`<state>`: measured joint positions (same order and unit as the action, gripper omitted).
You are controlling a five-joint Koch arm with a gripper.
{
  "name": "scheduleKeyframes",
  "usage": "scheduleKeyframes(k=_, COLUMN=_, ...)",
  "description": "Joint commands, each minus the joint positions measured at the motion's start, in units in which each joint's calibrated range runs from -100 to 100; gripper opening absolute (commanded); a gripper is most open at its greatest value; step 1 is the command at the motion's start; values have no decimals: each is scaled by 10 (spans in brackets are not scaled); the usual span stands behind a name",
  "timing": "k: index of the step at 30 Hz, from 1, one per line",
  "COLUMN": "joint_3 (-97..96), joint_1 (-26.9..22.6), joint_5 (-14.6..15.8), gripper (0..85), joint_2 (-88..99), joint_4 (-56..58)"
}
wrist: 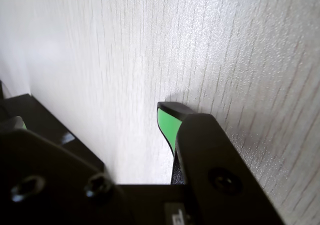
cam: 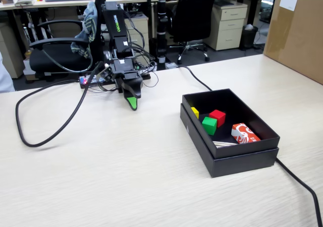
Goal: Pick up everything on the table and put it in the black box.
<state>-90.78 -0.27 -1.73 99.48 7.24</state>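
End effector [cam: 132, 104] hangs nose-down over bare surface [cam: 101, 176], tip just above the wood grain, nothing between the jaws. Wrist view shows the jaws spread: green-faced tip at centre [wrist: 167, 122], second tip barely visible at the left edge, pale surface [wrist: 125, 60] between them.

Red cube [cam: 217, 117] sits inside the black box [cam: 242, 161], well apart from the end effector, at roughly 3 to 4 o'clock from it in the fixed view. It touches the green cube [cam: 209, 125], which lies at its 7 o'clock. Yellow cube [cam: 195, 112] at 9 o'clock from the red one, near the box's back-left corner. Red-and-white packet [cam: 244, 134] at 4 o'clock.

Box: matte black, rectangular, low walls, seated in a slightly larger black lid. Cubes: plain, solid colour, sharp edges. Surface: light beige wood grain. Thick black cable [cam: 45, 121] loops across it at 9 o'clock from the end effector.
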Motion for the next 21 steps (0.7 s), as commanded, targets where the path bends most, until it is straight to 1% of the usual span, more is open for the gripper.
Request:
scheduleKeyframes(k=1, joint_3=-23, joint_1=1, joint_5=-7, gripper=516, joint_2=-3, joint_4=15)
scheduleKeyframes(k=5, joint_3=-22, joint_1=0, joint_5=-8, gripper=503, joint_2=-3, joint_4=15)
scheduleKeyframes(k=21, joint_3=-23, joint_1=0, joint_5=-8, gripper=501, joint_2=-3, joint_4=15)
